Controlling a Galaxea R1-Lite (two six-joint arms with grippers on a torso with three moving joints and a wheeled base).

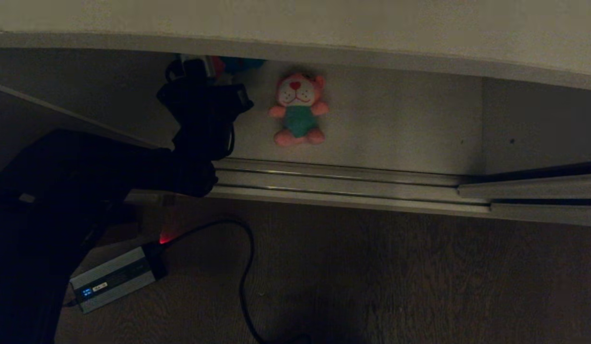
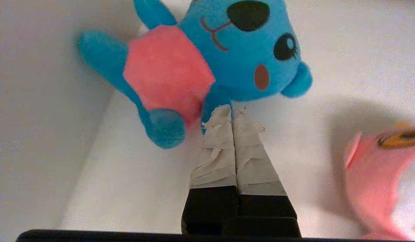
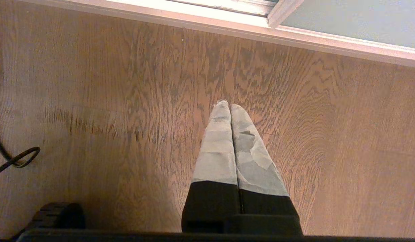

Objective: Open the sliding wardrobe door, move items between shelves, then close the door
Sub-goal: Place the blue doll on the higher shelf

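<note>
The blue plush toy [image 2: 227, 57] with a red belly lies tilted near the cream side wall, and its arm meets the tips of my left gripper [image 2: 232, 109]. That gripper is shut, with a sliver of blue fabric pinched between its taped fingertips. In the head view the left arm reaches in over the lower shelf [image 1: 396, 124], and the blue toy [image 1: 240, 63] peeks out under the edge of the upper shelf [image 1: 324, 24]. The pink toy [image 1: 299, 110] in a teal shirt lies face up to its right. My right gripper [image 3: 228, 106] hangs shut over the wooden floor, near the sliding wardrobe door [image 3: 345, 20].
The ribbed metal floor track [image 1: 333, 184] runs along the front of the lower shelf. On the wooden floor lie a grey power brick [image 1: 114, 277] and its black cable [image 1: 247, 267]. The pink toy [image 2: 378, 174] is close to the left gripper's side.
</note>
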